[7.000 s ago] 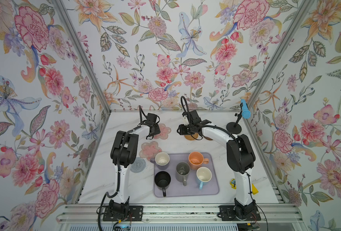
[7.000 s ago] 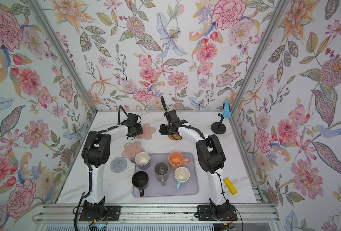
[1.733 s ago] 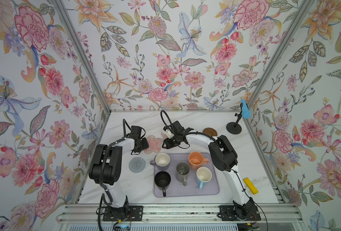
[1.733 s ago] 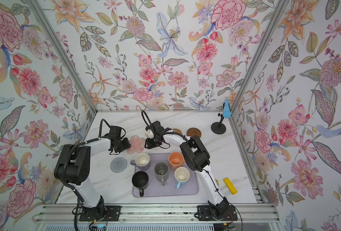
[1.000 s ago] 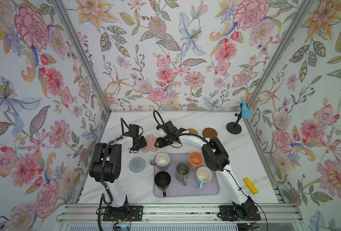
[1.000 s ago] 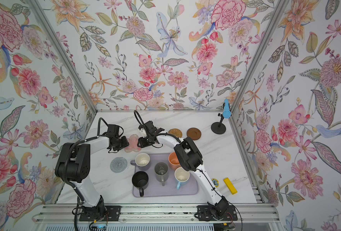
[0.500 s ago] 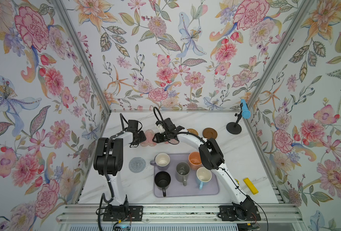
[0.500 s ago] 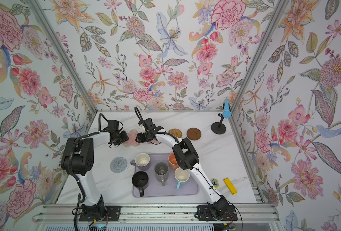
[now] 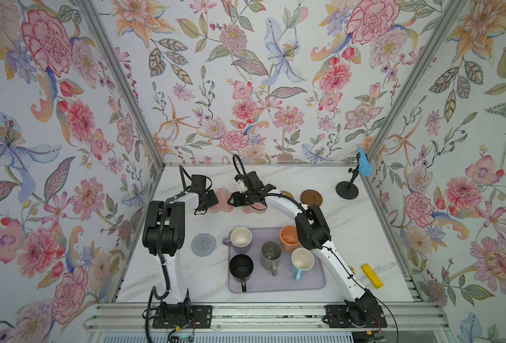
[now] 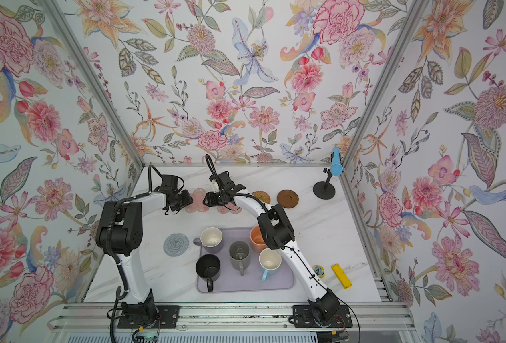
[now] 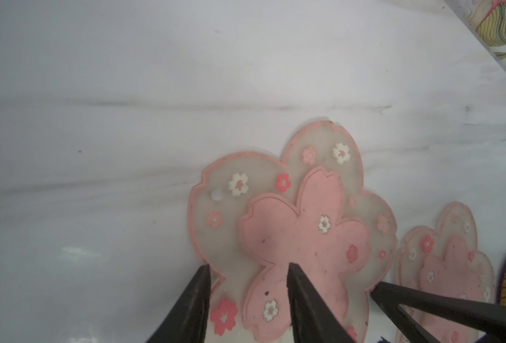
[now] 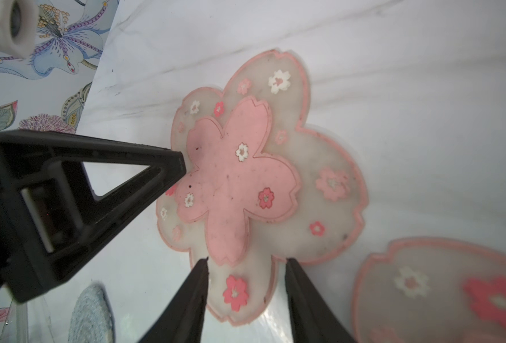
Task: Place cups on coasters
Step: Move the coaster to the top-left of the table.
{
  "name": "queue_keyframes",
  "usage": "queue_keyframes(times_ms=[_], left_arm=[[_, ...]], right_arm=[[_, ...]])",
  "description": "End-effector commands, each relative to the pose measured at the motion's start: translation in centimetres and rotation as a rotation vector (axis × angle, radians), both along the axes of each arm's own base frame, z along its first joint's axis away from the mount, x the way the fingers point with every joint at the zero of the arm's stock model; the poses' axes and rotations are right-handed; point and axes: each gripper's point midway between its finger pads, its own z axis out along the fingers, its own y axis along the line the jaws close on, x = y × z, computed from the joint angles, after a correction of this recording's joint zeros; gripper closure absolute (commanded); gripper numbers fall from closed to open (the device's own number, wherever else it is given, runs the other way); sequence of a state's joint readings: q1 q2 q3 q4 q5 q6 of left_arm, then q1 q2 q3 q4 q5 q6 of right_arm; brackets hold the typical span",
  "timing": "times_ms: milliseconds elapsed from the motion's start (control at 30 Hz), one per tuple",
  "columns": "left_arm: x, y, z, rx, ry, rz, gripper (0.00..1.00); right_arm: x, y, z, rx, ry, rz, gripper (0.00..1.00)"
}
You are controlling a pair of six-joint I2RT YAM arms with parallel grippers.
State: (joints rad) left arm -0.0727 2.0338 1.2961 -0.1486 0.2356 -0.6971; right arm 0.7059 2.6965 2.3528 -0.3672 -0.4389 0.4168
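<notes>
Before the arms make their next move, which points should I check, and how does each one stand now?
1. Fingers empty: ok. The left fingers and right fingers stand open, holding nothing.
2. Arms clear of each other: not ok. Both sets of fingers sit at the same flower coaster, very close together.
3. Cups upright: ok. All five cups stand on the purple mat.
4. Cups on coasters: not ok. None is placed yet.
5. Other coasters free: ok. The knitted coaster, rattan coaster and brown coaster carry nothing.
</notes>
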Motion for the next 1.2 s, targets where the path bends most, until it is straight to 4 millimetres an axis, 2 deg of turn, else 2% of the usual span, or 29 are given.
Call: queue_keyframes(times_ms=[0,167,333,433,500,600,667,767,833,1000,1100,1133,1167], left_arm=[[0.3,0.3,0.2,0.007,0.013,0.012,0.53],[0.0,1.8,3.2,0.091,-0.022,0.033,0.42],[-1.0,2.2,8.3,0.131,-0.105,0.009,0.39],[-3.2,2.3,10.2,0.145,-0.096,-0.015,0.37],[-5.4,2.7,10.7,0.164,-0.072,-0.016,0.36],[-9.6,3.4,10.7,0.189,-0.033,-0.004,0.36],[-12.5,3.6,9.9,0.182,0.007,0.000,0.37],[-16.5,2.6,8.5,0.105,0.046,-0.014,0.46],[-18.8,2.0,7.5,0.046,0.064,-0.005,0.56],[-22.9,1.8,5.1,-0.001,0.116,0.034,0.70],[-24.2,1.6,3.9,-0.005,0.139,0.039,0.76],[-24.7,1.5,3.4,-0.006,0.152,0.037,0.77],[-25.0,1.4,2.8,-0.007,0.165,0.036,0.78]], right_arm=[[-1.5,-0.9,-2.2,-0.048,0.073,0.009,0.54],[-1.3,-0.9,-0.4,-0.041,0.030,0.020,0.52],[-0.5,-1.1,2.8,-0.013,-0.020,0.010,0.51],[0.0,-1.4,5.4,0.010,-0.051,0.003,0.51],[0.1,-1.8,7.3,0.017,-0.086,-0.001,0.50],[0.2,-2.9,10.0,0.008,-0.145,-0.010,0.49],[0.1,-3.9,11.7,0.001,-0.181,-0.014,0.48],[-0.5,-5.4,13.8,-0.020,-0.235,-0.009,0.47],[-1.0,-6.5,15.1,-0.036,-0.270,-0.008,0.46],[-2.7,-9.4,16.7,-0.081,-0.323,-0.008,0.45],[-4.1,-10.8,17.3,-0.095,-0.340,-0.014,0.45],[-3.3,-12.7,17.4,-0.104,-0.343,-0.051,0.44],[-3.6,-13.2,17.6,-0.106,-0.347,-0.059,0.44]])
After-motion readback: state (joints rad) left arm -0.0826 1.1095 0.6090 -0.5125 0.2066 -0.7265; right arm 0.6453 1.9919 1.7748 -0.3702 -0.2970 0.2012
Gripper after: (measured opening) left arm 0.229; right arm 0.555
